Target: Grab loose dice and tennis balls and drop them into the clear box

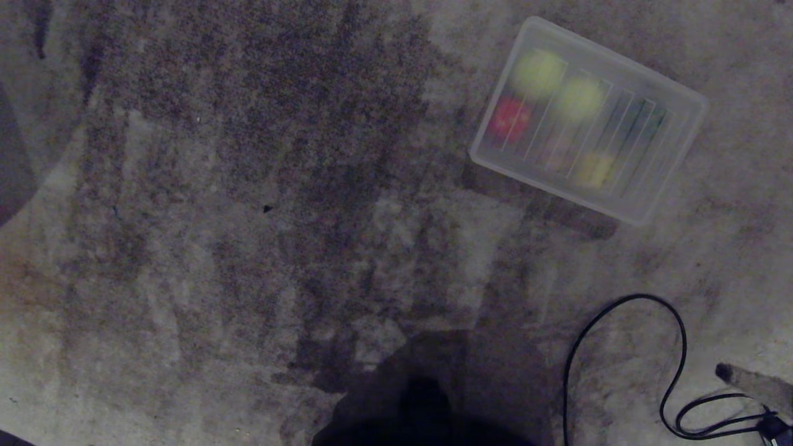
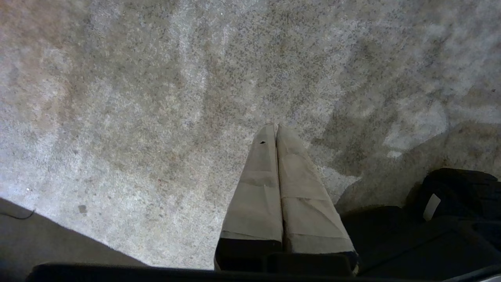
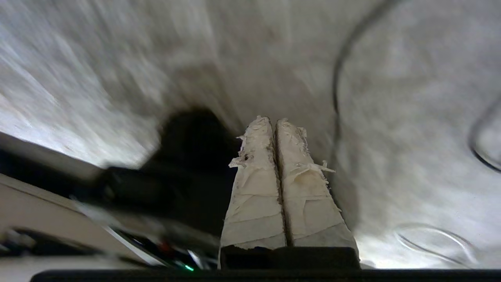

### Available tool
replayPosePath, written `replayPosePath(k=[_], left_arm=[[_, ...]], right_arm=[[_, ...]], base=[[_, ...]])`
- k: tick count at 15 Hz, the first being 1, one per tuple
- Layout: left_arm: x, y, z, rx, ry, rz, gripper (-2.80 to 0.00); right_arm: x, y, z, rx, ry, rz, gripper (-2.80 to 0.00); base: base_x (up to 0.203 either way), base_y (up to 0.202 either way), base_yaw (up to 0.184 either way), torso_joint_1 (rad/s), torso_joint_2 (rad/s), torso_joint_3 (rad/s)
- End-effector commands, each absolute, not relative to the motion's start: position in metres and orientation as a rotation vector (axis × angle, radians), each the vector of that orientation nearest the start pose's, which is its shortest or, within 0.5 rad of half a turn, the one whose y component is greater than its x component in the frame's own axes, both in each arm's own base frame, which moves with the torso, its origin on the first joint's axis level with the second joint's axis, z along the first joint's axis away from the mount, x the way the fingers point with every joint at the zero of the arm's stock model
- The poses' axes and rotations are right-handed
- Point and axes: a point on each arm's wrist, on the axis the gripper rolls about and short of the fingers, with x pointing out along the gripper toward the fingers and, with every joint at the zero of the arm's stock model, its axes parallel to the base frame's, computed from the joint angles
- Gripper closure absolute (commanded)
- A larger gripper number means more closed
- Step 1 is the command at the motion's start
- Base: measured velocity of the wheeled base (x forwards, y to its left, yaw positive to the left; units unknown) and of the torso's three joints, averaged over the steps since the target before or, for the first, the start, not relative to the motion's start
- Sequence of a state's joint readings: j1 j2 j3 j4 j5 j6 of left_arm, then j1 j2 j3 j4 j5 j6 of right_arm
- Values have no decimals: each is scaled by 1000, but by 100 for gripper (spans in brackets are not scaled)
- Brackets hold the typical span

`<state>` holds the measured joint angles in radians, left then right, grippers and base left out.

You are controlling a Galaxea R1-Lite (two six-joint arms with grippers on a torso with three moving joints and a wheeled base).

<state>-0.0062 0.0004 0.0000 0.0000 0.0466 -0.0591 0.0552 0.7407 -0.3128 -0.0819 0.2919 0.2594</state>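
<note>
With the balls [image 1: 538,73] and dice [image 1: 509,118] sitting in the box [image 1: 681,148] under a ribbed lid, both grippers, left [image 2: 276,127] and right [image 3: 273,121], are hanging pressed together, empty, and should be retracting clear of the cable [image 1: 619,310]

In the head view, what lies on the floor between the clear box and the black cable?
Nothing: the head view shows only bare speckled floor between the clear box, which holds the balls and dice under a ribbed lid, and the black cable nearer the robot.

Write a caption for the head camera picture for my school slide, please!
Clear box on the carpet, holding two tennis balls and dice; a black cable loops nearby.
</note>
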Motion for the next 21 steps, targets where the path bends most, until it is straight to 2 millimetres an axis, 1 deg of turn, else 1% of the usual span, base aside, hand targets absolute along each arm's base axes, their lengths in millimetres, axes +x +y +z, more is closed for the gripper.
replayPosePath(k=[1,3,4,7,9,12,13,16,17,19,21], left_arm=[[-23,1,75,-60,0,40,0],[-23,1,75,-60,0,41,0],[-23,1,75,-60,0,41,0],[-23,1,75,-60,0,41,0],[-23,1,75,-60,0,40,0],[-23,1,75,-58,0,40,0],[-23,1,75,-60,0,40,0],[-23,1,75,-60,0,40,0],[-23,1,75,-60,0,40,0],[-23,1,75,-60,0,40,0],[-23,1,75,-60,0,40,0]], right_arm=[[22,7,147,258,289,288,0],[5,6,127,219,291,238,0],[-1,4,117,182,280,178,0],[-15,3,103,89,265,105,0],[-17,1,97,64,265,32,0],[-30,0,82,43,137,21,0],[-30,0,77,24,121,17,0],[-23,0,77,8,-28,15,0],[-23,0,78,-2,-34,15,0],[-22,0,75,4,43,15,0],[-24,0,75,6,23,15,0]], base=[[0,0,0,0,0,0],[0,0,0,0,0,0],[0,0,0,0,0,0],[0,0,0,0,0,0],[0,0,0,0,0,0],[0,0,0,0,0,0],[0,0,0,0,0,0],[0,0,0,0,0,0],[0,0,0,0,0,0],[0,0,0,0,0,0],[0,0,0,0,0,0]])
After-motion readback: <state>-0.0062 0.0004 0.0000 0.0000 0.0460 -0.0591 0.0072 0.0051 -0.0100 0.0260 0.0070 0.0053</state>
